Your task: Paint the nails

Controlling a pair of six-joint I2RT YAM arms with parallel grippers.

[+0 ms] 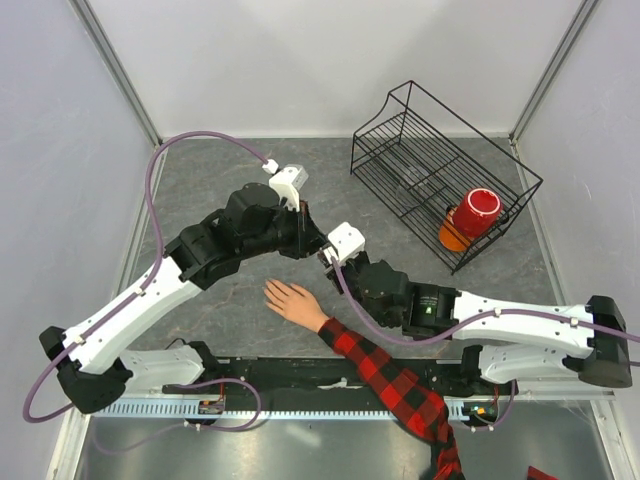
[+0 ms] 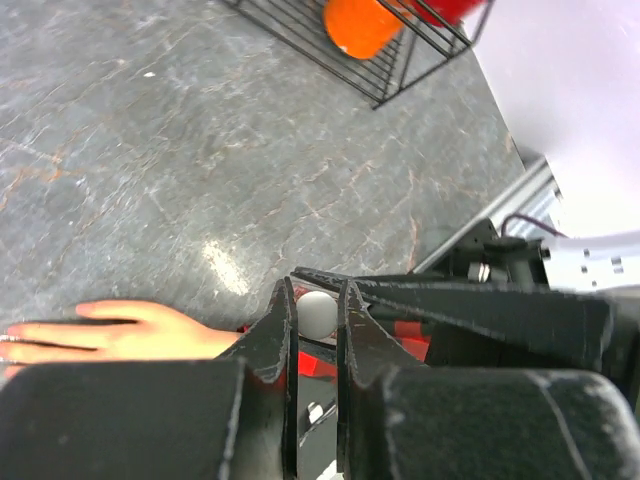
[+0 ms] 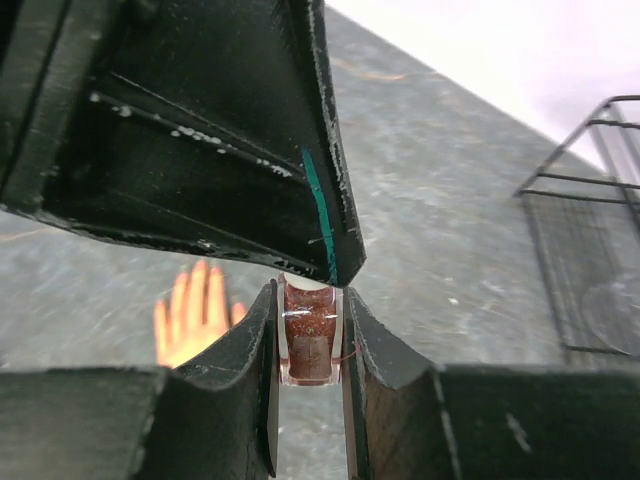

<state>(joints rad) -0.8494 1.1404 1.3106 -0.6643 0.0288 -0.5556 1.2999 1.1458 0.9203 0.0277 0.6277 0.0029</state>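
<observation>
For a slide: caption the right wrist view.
Right gripper clamps the dark red bottle; left gripper grips its white cap; hand beyond.

Two robot arms work at one table. One wire basket holds one red cup and one orange cup. There is one pale hand, one plaid sleeve, and one dark red bottle with one white cap.

Smooth grey table, metal-wire basket
</observation>
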